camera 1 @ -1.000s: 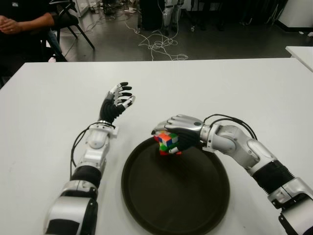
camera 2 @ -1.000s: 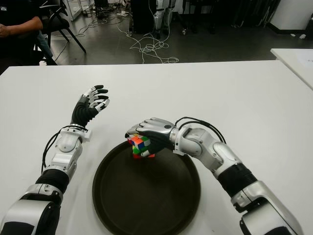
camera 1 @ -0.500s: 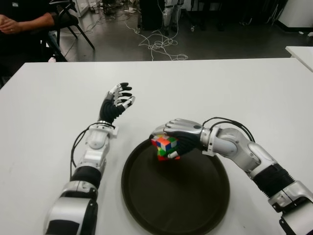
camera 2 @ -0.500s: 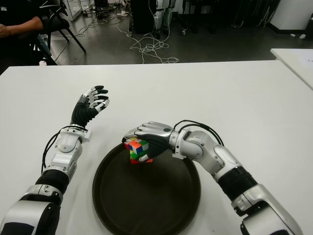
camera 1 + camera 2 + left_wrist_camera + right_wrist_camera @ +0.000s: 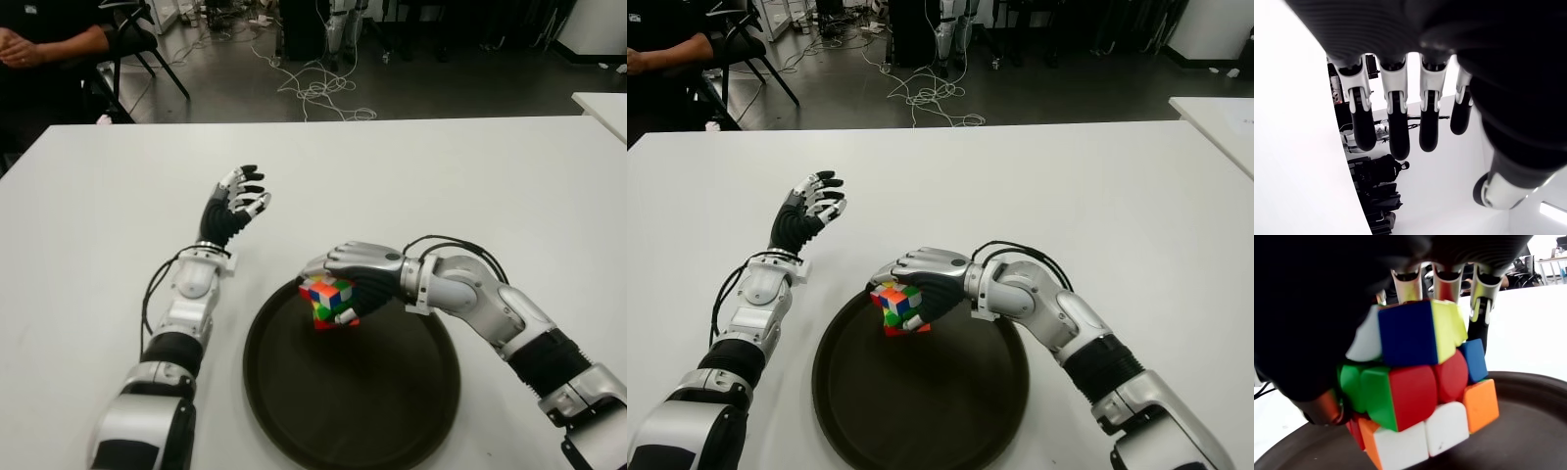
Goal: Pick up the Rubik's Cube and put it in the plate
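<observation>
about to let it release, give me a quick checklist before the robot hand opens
1. Cube gripped by right robot hand: ok, fingers wrap it in the right wrist view.
2. Cube over the plate: ok, but at its far left rim, not the centre.
3. Cube touching the plate floor: cannot tell.
4. Landing spot free of other things: ok.
5. Left robot hand out of the way: ok, open, showing left of the plate.
</observation>
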{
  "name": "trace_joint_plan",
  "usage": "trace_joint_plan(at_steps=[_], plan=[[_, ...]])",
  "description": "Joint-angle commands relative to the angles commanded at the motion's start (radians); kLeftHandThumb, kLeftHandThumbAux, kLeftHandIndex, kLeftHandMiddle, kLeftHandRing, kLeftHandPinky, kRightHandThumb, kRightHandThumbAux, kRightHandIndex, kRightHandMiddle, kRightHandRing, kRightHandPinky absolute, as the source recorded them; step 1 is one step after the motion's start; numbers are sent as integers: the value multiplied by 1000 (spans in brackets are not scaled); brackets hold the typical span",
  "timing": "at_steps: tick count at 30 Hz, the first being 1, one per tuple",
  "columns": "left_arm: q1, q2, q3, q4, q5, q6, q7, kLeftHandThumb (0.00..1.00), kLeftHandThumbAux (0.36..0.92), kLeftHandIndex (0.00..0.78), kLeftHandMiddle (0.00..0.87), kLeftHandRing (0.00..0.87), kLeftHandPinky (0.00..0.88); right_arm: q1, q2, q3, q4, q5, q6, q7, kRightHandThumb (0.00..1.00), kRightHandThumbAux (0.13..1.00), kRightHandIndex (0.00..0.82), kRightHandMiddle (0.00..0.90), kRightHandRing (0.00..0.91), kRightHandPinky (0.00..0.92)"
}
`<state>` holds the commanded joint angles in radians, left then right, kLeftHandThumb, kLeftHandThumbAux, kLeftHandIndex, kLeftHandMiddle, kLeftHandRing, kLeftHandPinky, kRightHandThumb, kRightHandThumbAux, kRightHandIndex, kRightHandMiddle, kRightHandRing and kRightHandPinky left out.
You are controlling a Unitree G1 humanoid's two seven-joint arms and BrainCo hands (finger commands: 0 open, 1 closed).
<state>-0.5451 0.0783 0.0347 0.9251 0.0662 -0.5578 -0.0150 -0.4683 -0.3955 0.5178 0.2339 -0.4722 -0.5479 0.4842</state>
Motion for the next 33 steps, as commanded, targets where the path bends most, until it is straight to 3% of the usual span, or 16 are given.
trace_joint_plan(at_steps=[5, 23, 33], plan=[[-1, 2, 2, 4, -3, -3, -7, 49, 679, 211, 262, 275, 296, 8, 0, -2, -21, 12, 9, 18, 820, 702, 359, 508, 457, 390], [-5, 6, 7, 9, -11, 2, -17, 68, 708, 211, 265, 277, 300, 23, 10, -16, -44, 22, 11, 26, 822, 701, 370, 483, 424, 369], [-6, 6, 8, 7, -13, 6, -19, 53, 716, 213, 264, 274, 297, 34, 15, -22, -33, 1, -20, -21, 823, 699, 370, 495, 460, 439]])
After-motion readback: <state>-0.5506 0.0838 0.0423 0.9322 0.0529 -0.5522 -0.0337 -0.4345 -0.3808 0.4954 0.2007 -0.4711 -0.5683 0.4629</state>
